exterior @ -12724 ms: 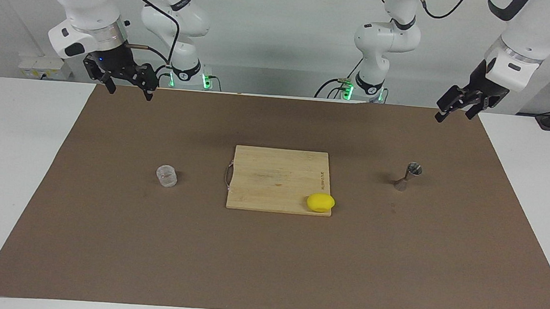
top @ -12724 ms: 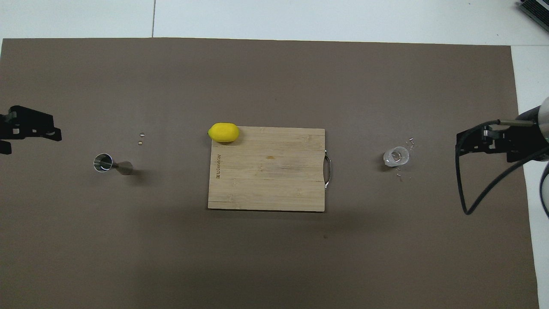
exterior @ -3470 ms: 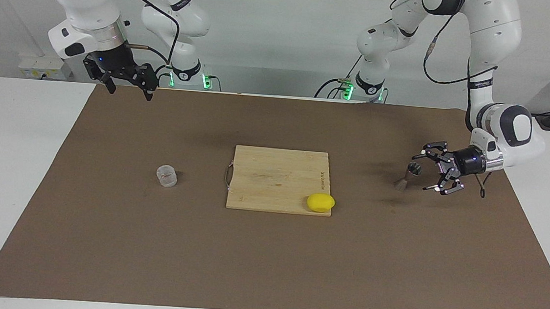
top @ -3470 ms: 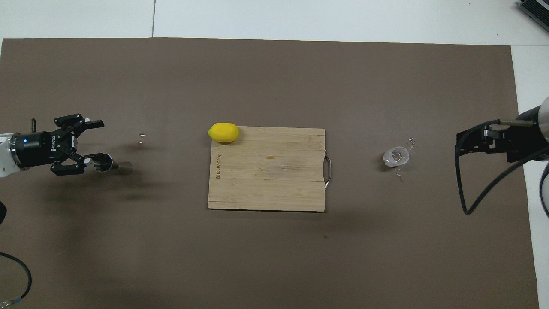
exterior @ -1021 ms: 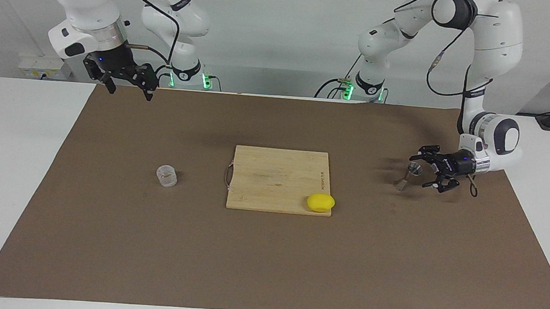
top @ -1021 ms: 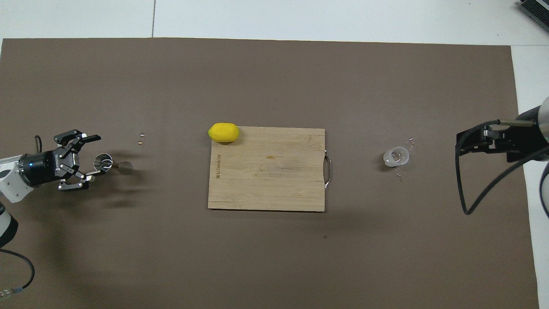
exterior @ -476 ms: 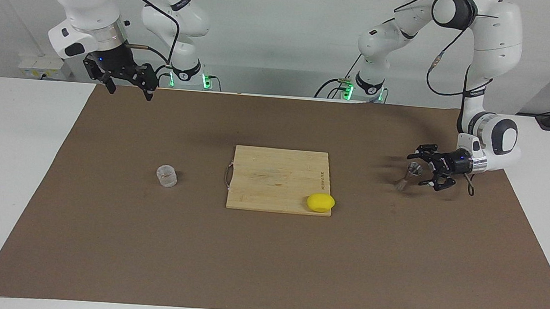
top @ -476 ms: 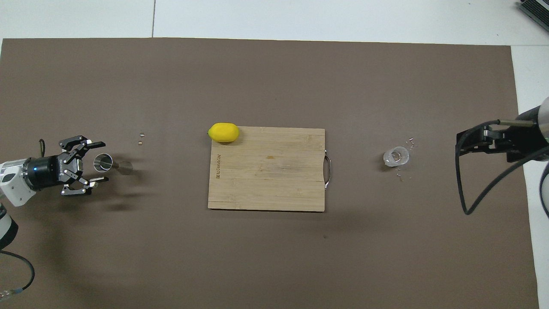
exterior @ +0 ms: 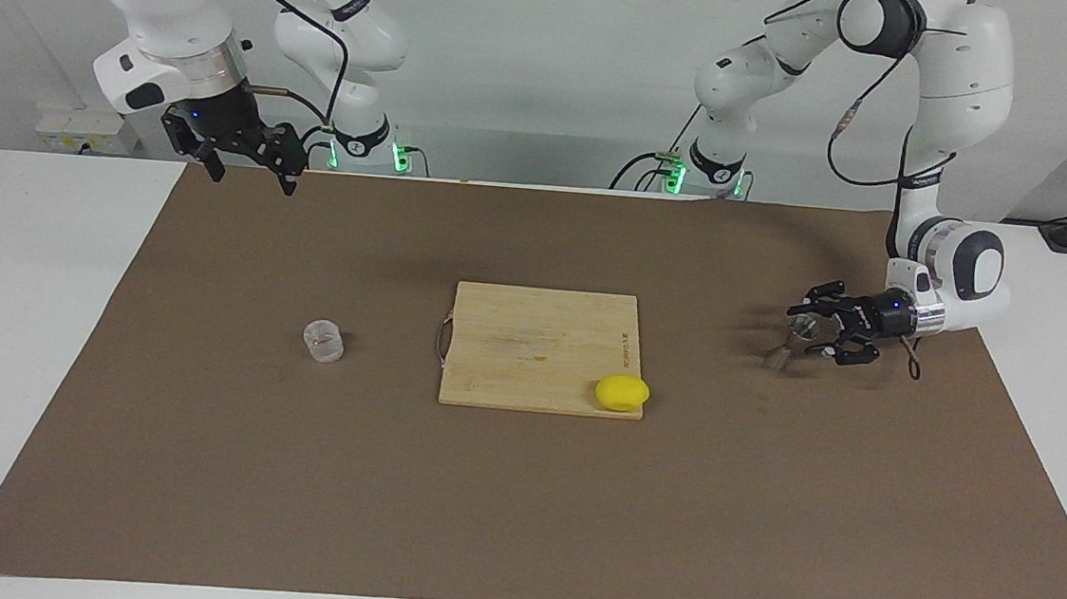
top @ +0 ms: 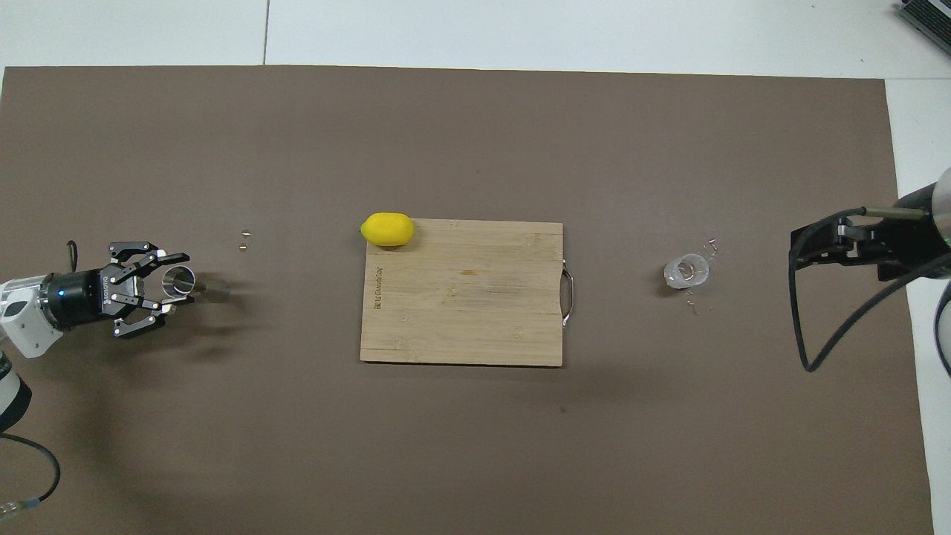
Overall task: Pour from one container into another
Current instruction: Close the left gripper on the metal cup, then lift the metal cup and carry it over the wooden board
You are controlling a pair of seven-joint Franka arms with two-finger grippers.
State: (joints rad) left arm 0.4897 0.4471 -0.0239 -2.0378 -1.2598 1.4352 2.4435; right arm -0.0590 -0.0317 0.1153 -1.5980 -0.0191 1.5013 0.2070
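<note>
The metal jigger (exterior: 779,357) stands upright on the brown mat toward the left arm's end of the table; it also shows in the overhead view (top: 213,290). My left gripper (exterior: 803,330) lies sideways, low over the mat, open, with one finger on each side of the jigger's upper cup; it also shows in the overhead view (top: 177,282). The clear glass tumbler (exterior: 325,340) stands on the mat toward the right arm's end, also in the overhead view (top: 686,271). My right gripper (exterior: 253,180) waits open, raised over the mat's edge at the right arm's end.
A wooden cutting board (exterior: 530,337) lies in the middle of the mat, with a yellow lemon (exterior: 622,392) at the corner farthest from the robots, toward the left arm's end. Two tiny bits (top: 244,239) lie on the mat, farther from the robots than the jigger.
My left gripper came down from its raised rest beside the jigger, moved level with its upper cup, and its fingers have narrowed around it. The right arm, tumbler and lemon have not moved.
</note>
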